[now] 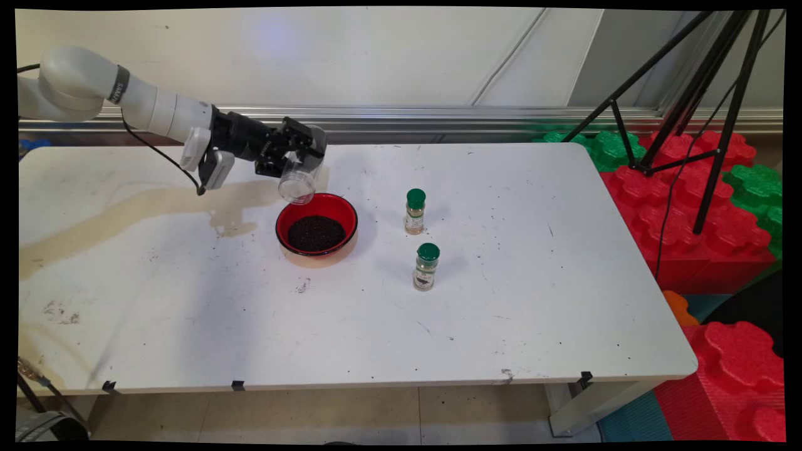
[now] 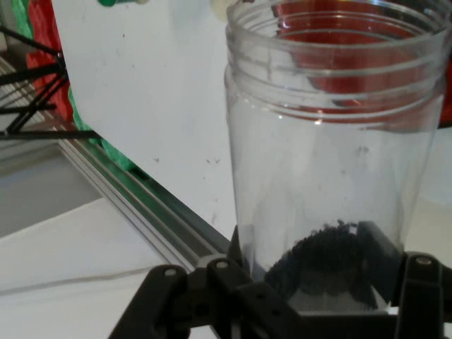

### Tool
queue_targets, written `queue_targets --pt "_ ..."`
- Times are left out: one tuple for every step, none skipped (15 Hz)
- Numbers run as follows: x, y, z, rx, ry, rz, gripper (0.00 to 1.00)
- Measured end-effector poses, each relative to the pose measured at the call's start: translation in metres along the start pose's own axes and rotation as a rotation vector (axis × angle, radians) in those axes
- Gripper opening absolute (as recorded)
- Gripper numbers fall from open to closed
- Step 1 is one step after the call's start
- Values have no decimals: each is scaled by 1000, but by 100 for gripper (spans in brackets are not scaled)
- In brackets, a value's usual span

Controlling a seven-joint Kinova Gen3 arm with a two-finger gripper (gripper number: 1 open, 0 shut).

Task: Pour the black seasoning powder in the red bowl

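A clear jar (image 1: 301, 171), clenched in the tool (image 1: 294, 153), tipped above the red bowl (image 1: 317, 224), where dark grains already lay; few remained inside.

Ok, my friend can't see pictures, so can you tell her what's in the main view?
The robot's black hand holds a clear jar tipped mouth-down over a red bowl of dark grains on a white table. Two small green-capped spice bottles stand upright to the bowl's right, apart from it.
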Motion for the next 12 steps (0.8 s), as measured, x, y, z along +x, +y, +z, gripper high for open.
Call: queue_targets --pt "1 0 0 0 0 22 0" --pt "2 -1 0 0 -1 47 0" --pt "3 -1 1 0 -1 71 0" --pt "3 -1 1 0 -2 89 0" --pt "4 -2 1 -1 -2 99 0" --pt "4 -2 2 -1 -2 115 0" --pt "5 -2 2 -1 -3 125 0" --pt "5 -2 3 -1 -3 138 0" --pt "6 -2 4 -1 -3 154 0" --pt "7 -2 4 0 -4 165 0" --pt "7 -3 5 1 -5 177 0" --pt "8 -3 5 2 -6 186 0"
